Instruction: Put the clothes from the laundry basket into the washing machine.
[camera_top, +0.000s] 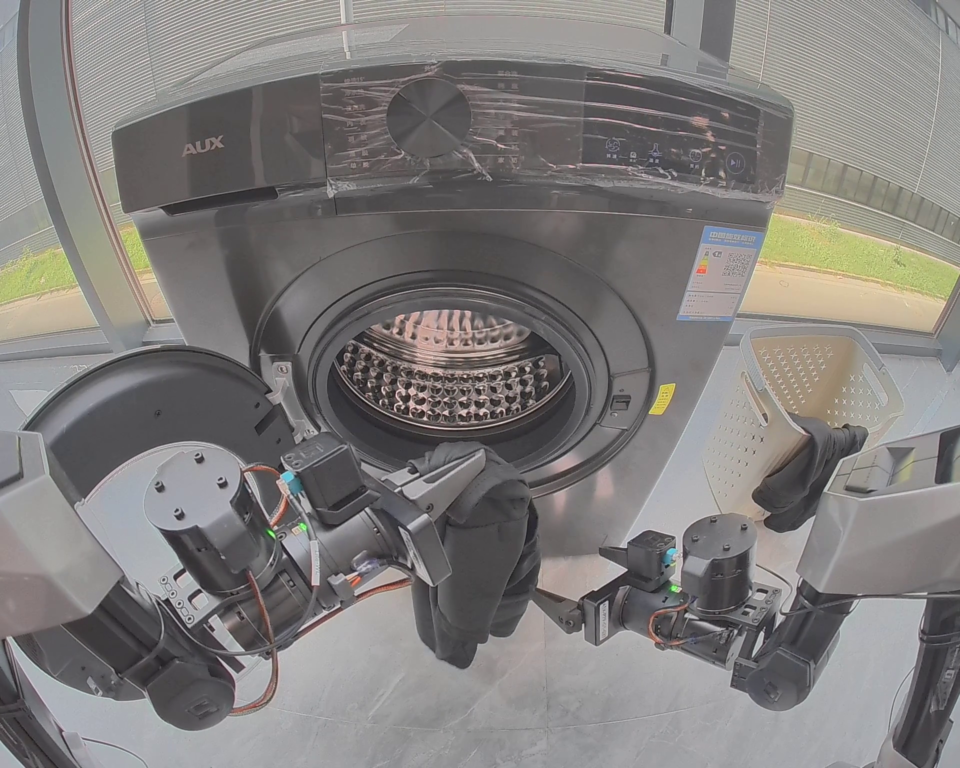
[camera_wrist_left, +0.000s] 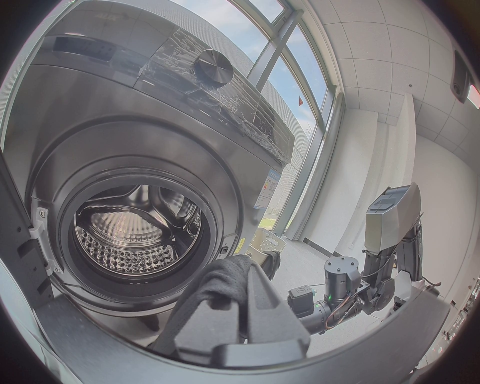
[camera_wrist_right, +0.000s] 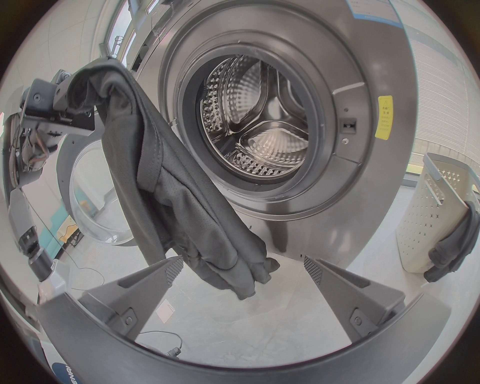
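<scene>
My left gripper (camera_top: 450, 480) is shut on a dark grey garment (camera_top: 480, 560) that hangs down in front of the washing machine (camera_top: 450, 250), just below its open drum (camera_top: 450, 380). The same garment (camera_wrist_right: 170, 190) dangles ahead of my right gripper (camera_wrist_right: 240, 280), which stands open and empty lower down in front of the machine. In the head view the right gripper (camera_top: 545, 605) sits just right of the hanging cloth. The white laundry basket (camera_top: 800, 400) stands to the machine's right, with another dark garment (camera_top: 810, 470) draped over its rim. The left wrist view has the cloth (camera_wrist_left: 215, 290) between the fingers.
The machine's round door (camera_top: 130, 420) is swung open to the left, behind my left arm. Pale tiled floor (camera_top: 560, 700) lies in front of the machine. Windows run behind and beside it.
</scene>
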